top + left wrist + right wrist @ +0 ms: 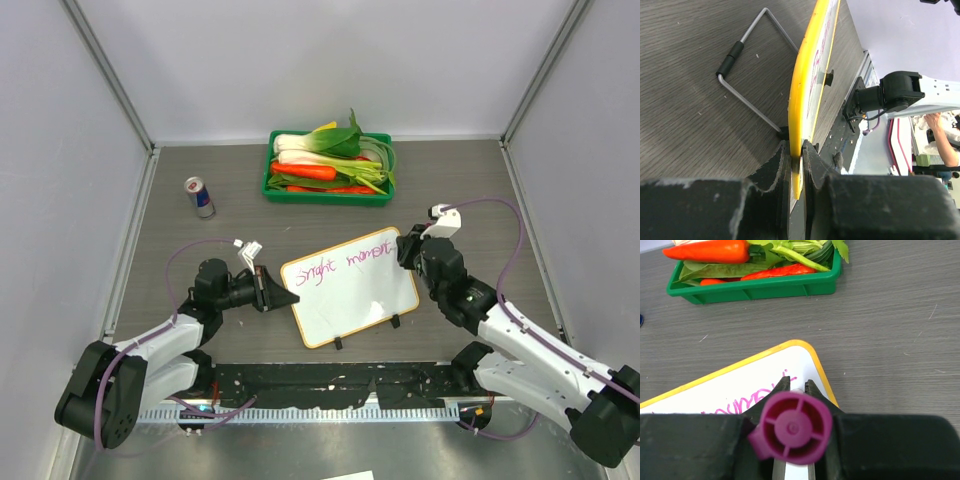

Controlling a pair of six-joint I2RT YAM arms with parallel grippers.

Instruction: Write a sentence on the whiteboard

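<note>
Here the whiteboard (352, 298) sits near the middle of the tabletop (470, 190), turned at a slant between the two arms. Its two black clips face the near edge, and the wrist view shows a bent wire leg (747, 65) behind it. The left pincer (796, 150) is pressed onto the board's yellow-rimmed left edge, pinching it with only the fingertips. The right pincer (408, 248) is clamped around a magenta marker (792, 427) and hovers at the board's far right corner. The marker's butt end faces the wrist camera and its tip is hidden beneath. The sentence (345, 263) so far is a single magenta line running toward that corner, roughly "Bright moment", and the lower half of the board is bare. The likeliest trouble is room: the line ends just beside the rim, so a further letter could run onto the frame or off the board. Pressing down at this far corner could also swing the board about the shallow left pinch, or rock it on the wire leg, leaving wobbly strokes. Dropping to a second line carries the fingers back over the words already written, which might smear them. The green tray (325, 197) of vegetables and the drinks can (199, 197) stand well apart and look to be out of harm's way.
</note>
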